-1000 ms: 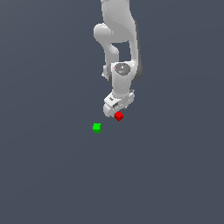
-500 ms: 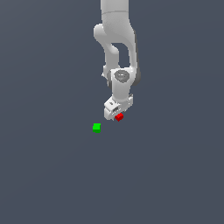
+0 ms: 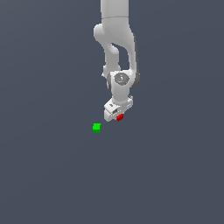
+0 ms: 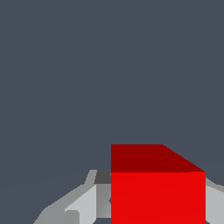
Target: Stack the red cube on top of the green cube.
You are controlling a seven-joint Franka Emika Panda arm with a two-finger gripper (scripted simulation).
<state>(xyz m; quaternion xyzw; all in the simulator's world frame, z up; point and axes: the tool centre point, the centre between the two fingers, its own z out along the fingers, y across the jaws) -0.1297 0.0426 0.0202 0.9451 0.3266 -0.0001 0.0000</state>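
The red cube [image 3: 120,117] sits between the fingers of my white gripper [image 3: 118,115], which is shut on it and holds it on the grey floor. In the wrist view the red cube [image 4: 157,188] fills the space between the two grey fingers [image 4: 83,203]. The green cube [image 3: 96,127] lies on the floor, apart from the gripper, toward the exterior view's left and a little lower in that picture. The green cube does not show in the wrist view.
A plain dark grey floor [image 3: 52,175] spreads all around. The white arm [image 3: 117,39] comes down from the top of the exterior view.
The gripper has come down to the red cube and the wrist has turned a little. The green cube has not moved.
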